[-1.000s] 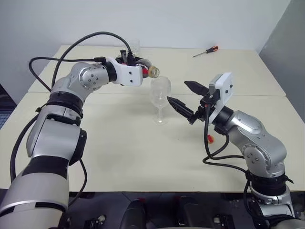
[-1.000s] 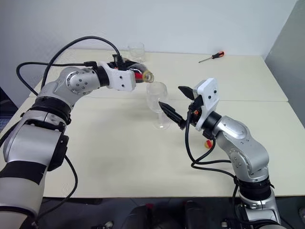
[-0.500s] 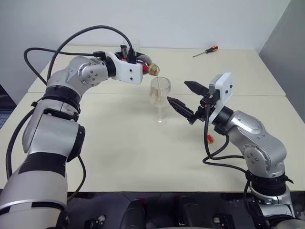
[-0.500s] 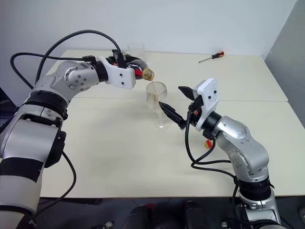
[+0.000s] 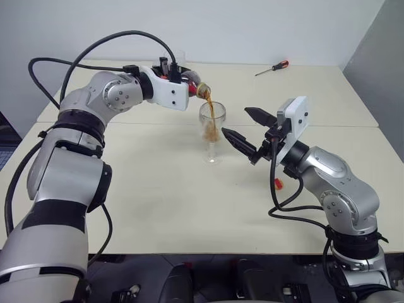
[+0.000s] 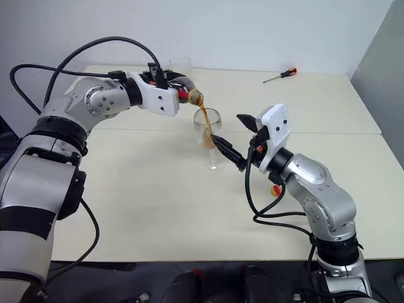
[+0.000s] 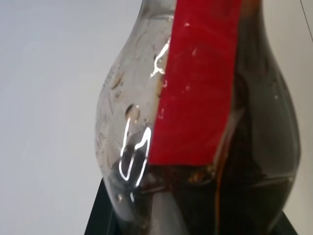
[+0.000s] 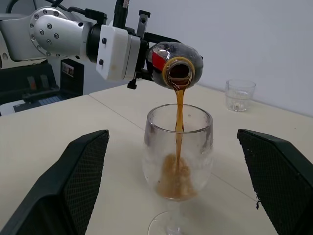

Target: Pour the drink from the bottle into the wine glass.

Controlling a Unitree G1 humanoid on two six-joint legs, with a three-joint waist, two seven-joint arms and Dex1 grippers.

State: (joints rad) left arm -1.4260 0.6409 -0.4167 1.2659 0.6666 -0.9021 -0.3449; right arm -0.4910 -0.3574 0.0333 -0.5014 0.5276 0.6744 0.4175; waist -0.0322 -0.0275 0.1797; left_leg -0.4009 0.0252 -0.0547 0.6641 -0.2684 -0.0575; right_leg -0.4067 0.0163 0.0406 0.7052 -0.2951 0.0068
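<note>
The bottle (image 5: 192,83) is pinched tilted in the left fingers (image 5: 172,73) above the glass (image 5: 212,129), mid-bench toward the far edge, drink (image 8: 179,108) is streamed into the bowl, and the right fingers (image 5: 255,115) are held spread just beside it.

4 cameras: 2 on the head, 1 on each wrist

The 2 head eyes look forward and down over the table (image 5: 158,208) from some way off, sharing almost the same scene. The left wrist camera sits very close against the bottle (image 7: 195,122). The right wrist camera faces the wine glass (image 8: 178,147) from near, sharing glass and bottle with the head views.
</note>
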